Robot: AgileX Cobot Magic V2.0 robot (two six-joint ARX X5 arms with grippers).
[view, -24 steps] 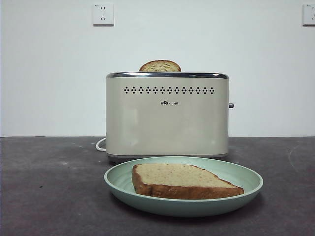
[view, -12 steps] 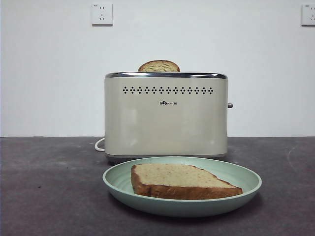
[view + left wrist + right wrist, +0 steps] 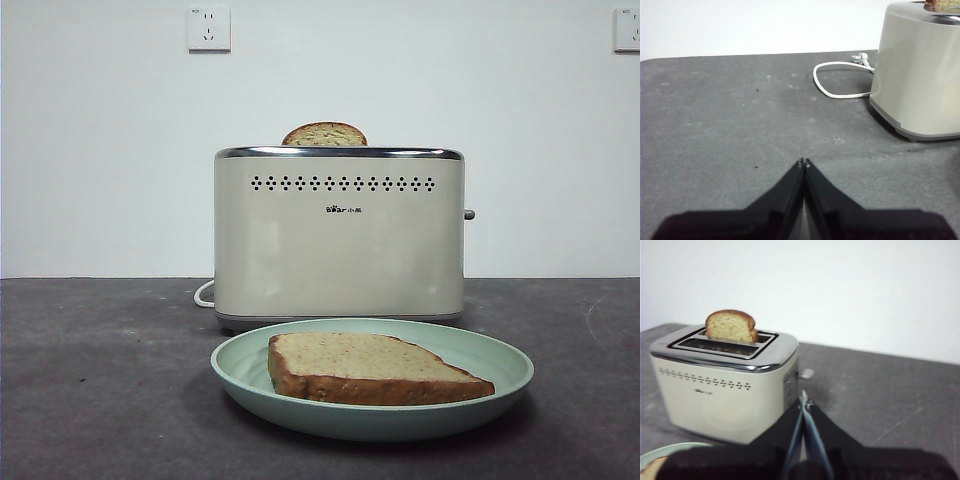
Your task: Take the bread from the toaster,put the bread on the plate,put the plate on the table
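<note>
The bread [image 3: 370, 368], a large wholemeal slice with a dark crust, lies flat on the pale mint-green plate [image 3: 500, 375]. The plate rests on the table [image 3: 100, 380] in front of the cream toaster [image 3: 340, 240]. A narrower, paler slice [image 3: 325, 135] stands in the toaster's slot and also shows in the right wrist view [image 3: 731, 326]. My left gripper [image 3: 804, 162] is shut and empty above the table, off to one side of the toaster [image 3: 920, 75]. My right gripper [image 3: 803, 399] is shut and empty, raised near the toaster's knob [image 3: 806, 373]. Neither arm shows in the front view.
A white power cord [image 3: 832, 82] loops on the table beside the toaster. Two wall sockets [image 3: 208, 28] sit high on the white wall behind. The plate's rim [image 3: 665, 449] shows at a corner of the right wrist view.
</note>
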